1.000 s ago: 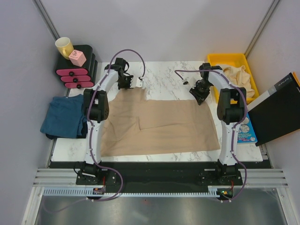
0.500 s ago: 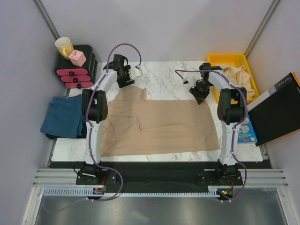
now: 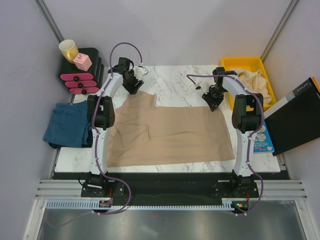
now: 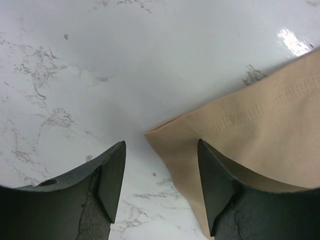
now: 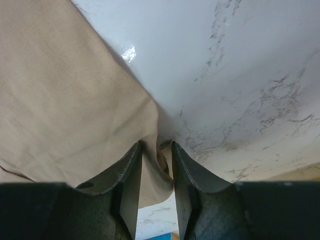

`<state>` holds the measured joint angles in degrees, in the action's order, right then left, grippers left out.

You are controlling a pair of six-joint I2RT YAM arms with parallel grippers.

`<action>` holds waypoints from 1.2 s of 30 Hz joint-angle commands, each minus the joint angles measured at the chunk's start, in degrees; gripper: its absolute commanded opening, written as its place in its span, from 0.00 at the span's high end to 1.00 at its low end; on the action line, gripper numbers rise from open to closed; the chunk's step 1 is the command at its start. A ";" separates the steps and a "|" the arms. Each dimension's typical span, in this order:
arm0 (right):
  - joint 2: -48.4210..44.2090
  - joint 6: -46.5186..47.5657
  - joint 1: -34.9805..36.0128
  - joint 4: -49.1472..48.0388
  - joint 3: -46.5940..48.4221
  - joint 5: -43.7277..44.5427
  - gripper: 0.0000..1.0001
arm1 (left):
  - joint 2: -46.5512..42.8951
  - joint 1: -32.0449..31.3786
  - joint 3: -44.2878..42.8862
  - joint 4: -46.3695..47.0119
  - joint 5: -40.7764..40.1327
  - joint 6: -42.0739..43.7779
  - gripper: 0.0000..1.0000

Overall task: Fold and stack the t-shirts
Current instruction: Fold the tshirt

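Tan cotton t-shirt point(image 3: 170, 137) spread flat on white marble table point(image 3: 175, 80), covering most of it. Left gripper point(image 4: 161, 145) at the shirt's far left corner: jaws well apart, holding nothing, hemmed corner lying on the marble below the gap. Right gripper point(image 5: 156, 145) at the far right corner: jaws narrow, a fold of the tan cloth loose between them. Teal-blue t-shirt point(image 3: 67, 124) lies folded beside the table's left edge. Crumpled beige tees point(image 3: 252, 79) heaped in yellow plastic bin point(image 3: 240, 61), far right.

No legible text or labels
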<state>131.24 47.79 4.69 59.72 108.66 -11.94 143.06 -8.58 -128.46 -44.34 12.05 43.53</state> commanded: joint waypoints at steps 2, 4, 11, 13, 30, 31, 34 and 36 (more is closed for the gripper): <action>-2.66 0.02 0.32 -0.93 1.81 -0.01 0.63 | 4.41 0.93 -4.86 -3.38 3.95 -7.67 0.37; -2.83 0.20 0.32 -0.93 2.17 0.17 0.63 | 4.85 1.19 -4.95 -3.74 3.94 -7.41 0.38; -2.83 0.20 0.76 -0.75 3.49 0.34 0.64 | 5.82 0.67 -6.18 -5.40 3.50 -6.44 0.48; -2.83 0.37 1.02 -0.75 3.57 0.52 0.64 | 5.91 0.58 -6.27 -5.85 3.68 -6.26 0.55; -2.22 -10.52 -3.10 -4.61 4.89 -2.56 0.54 | 1.79 0.32 -6.54 -4.01 0.25 -7.49 0.98; -1.69 -11.13 -3.45 -5.05 4.72 -2.82 0.54 | 0.56 0.32 -6.36 -3.74 0.25 -7.58 0.98; -0.55 -12.19 -4.43 -5.58 4.72 -3.52 0.54 | -1.03 0.23 -5.66 -3.56 0.43 -7.58 0.98; 0.33 -12.54 -6.34 -5.58 5.77 -4.13 0.54 | -1.38 0.14 -5.13 -3.65 0.16 -6.88 0.98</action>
<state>131.24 38.52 0.75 55.90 111.48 -13.63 146.54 -8.34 -133.69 -48.45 13.54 37.87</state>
